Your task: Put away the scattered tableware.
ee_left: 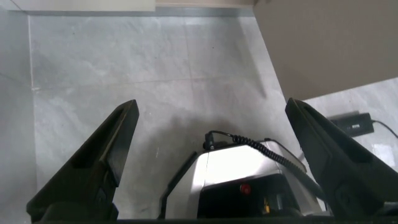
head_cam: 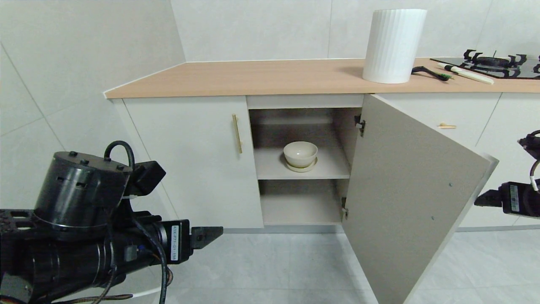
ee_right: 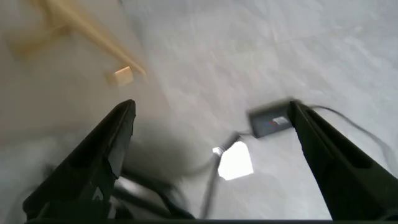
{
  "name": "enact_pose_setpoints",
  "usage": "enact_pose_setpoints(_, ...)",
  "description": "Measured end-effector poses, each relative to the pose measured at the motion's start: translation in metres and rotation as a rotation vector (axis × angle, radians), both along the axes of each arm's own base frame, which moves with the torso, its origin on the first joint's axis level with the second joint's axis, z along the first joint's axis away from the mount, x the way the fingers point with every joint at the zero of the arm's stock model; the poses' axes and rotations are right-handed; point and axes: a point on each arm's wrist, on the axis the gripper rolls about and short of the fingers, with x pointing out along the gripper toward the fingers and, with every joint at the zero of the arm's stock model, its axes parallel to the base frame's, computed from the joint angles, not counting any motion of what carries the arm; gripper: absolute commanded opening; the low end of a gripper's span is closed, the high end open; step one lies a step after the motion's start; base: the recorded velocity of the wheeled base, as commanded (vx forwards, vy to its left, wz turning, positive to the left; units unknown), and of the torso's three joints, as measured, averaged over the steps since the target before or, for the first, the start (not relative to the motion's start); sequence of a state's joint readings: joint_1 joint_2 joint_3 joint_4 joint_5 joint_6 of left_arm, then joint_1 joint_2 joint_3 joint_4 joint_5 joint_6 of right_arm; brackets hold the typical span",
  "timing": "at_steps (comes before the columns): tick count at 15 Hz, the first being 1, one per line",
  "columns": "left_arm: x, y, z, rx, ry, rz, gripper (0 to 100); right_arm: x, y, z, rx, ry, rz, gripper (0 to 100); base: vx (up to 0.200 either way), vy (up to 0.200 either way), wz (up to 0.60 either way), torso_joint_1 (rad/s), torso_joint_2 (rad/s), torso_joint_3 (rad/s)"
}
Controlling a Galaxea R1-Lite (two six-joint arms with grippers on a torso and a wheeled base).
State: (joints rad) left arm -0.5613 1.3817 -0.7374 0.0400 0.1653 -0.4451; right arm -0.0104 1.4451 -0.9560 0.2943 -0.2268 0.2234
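Bowl: a cream bowl [head_cam: 300, 153] sits upright on the upper shelf of the open cabinet, about mid-shelf and toward its near edge.
Saucer: a small plate [head_cam: 301, 169] of the same colour lies flat under the bowl, its rim showing around the bowl's foot.
Upper shelf: the pale board [head_cam: 329, 166] carries the bowl and plate, with the lower shelf [head_cam: 295, 209] beneath it.
Open door: the right-hand cabinet door [head_cam: 405, 190] is swung out toward the near right, hinged at its far edge.
Closed door: the left door [head_cam: 190, 160] is shut, with a slim gold handle [head_cam: 237, 133] upright along its right edge.
Countertop: a wood-coloured top [head_cam: 253, 78] runs across the cabinets.
Ribbed container: a tall white ribbed cylinder [head_cam: 394, 45] stands upright on the countertop, above the open door's hinge side.
Counter utensils: a black-handled tool [head_cam: 428, 72] and a cream-handled knife [head_cam: 466, 74] lie just right of the cylinder, beside the stove [head_cam: 500, 63] at the far right.
Left gripper: the left gripper [ee_left: 211, 111] is released, its jaws spread wide with nothing between them; it hangs low at the near left, over the grey tiled floor [ee_left: 155, 68], well apart from the bowl.
Right gripper: the right gripper [ee_right: 211, 109] is likewise released and holds nothing; it is at the right, near the open door's outer face, where a gold door handle [ee_right: 93, 38] appears blurred.
Floor item: a small dark box with a cable [ee_right: 272, 121] lies on the tiles below the right gripper.
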Motion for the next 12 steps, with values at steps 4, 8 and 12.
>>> enact_pose_setpoints(4, 0.000, 0.000, 0.000, -0.001, -0.002, 0.000, 100, 0.023, 0.000, -0.006, 0.067, -0.059, -0.064, 100, 0.000, 0.000, 0.00, 0.000, 0.00, 0.000)
enact_pose_setpoints(8, 0.000, 0.000, 0.001, -0.002, -0.004, 0.001, 100, 0.030, 0.013, -0.013, 0.109, -0.051, -0.053, 100, 0.000, 0.000, 0.00, 0.000, 0.00, 0.000)
enact_pose_setpoints(12, 0.000, 0.001, 0.002, -0.006, -0.009, 0.002, 100, 0.029, 0.037, -0.017, 0.160, -0.043, -0.009, 100, 0.000, 0.000, 0.00, 0.000, 0.00, 0.000)
